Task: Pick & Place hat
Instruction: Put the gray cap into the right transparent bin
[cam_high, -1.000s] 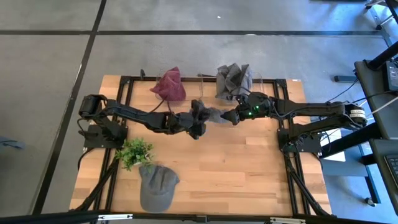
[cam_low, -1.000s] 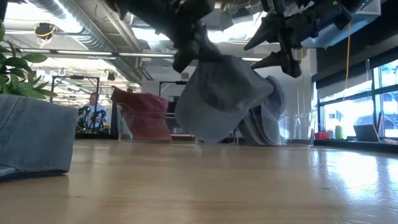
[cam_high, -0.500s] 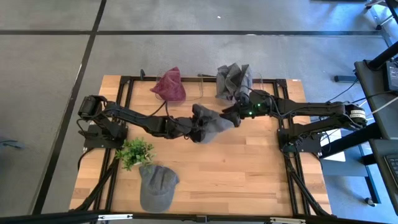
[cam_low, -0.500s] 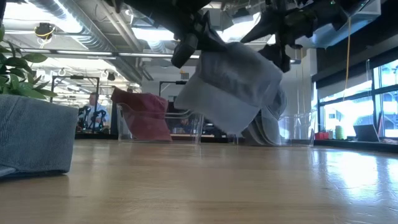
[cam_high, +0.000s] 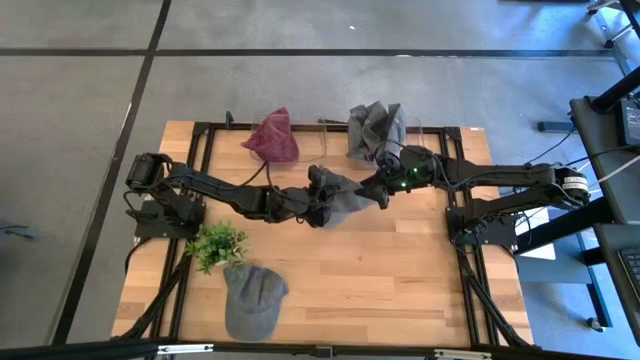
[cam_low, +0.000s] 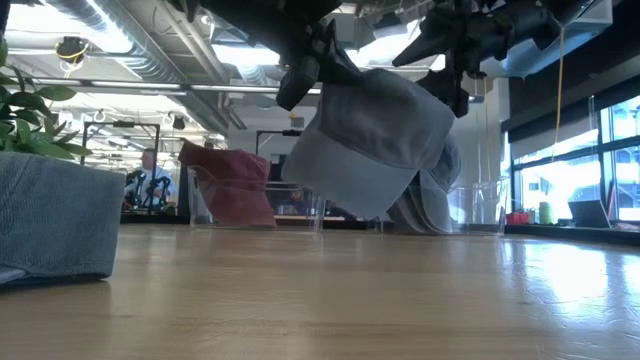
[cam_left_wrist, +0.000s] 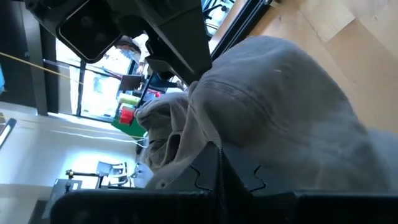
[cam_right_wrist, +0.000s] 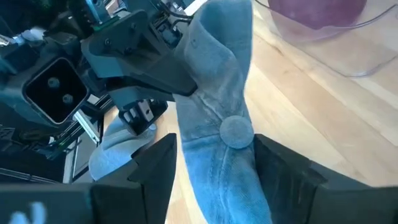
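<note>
A grey hat (cam_high: 345, 198) hangs in the air over the middle of the table (cam_high: 400, 280), between the two arms and clear of the wood. In the low view the hat (cam_low: 370, 140) tilts, its crown up toward the arms and its lower edge slanting down toward the table's right side; its long axis runs roughly left to right across the table, from one gripper to the other.

The left gripper (cam_high: 318, 195) is at the hat's left end with its jaws closed tight on the fabric; the left wrist view shows the fingers pressed together on a fold of the hat (cam_left_wrist: 280, 118). The right gripper (cam_high: 378, 188) is at the hat's right end. In the right wrist view its fingers (cam_right_wrist: 155, 168) stand wide apart on either side of the hat (cam_right_wrist: 224, 124), whose top button faces that camera; the fingers do not appear to press the cloth.

A maroon hat (cam_high: 271, 138) and a pile of grey hats (cam_high: 376, 128) sit in clear holders at the far edge. A plant (cam_high: 215, 245) and another grey hat (cam_high: 251, 300) lie near the front left. A person (cam_low: 150, 180) sits in the room behind.
</note>
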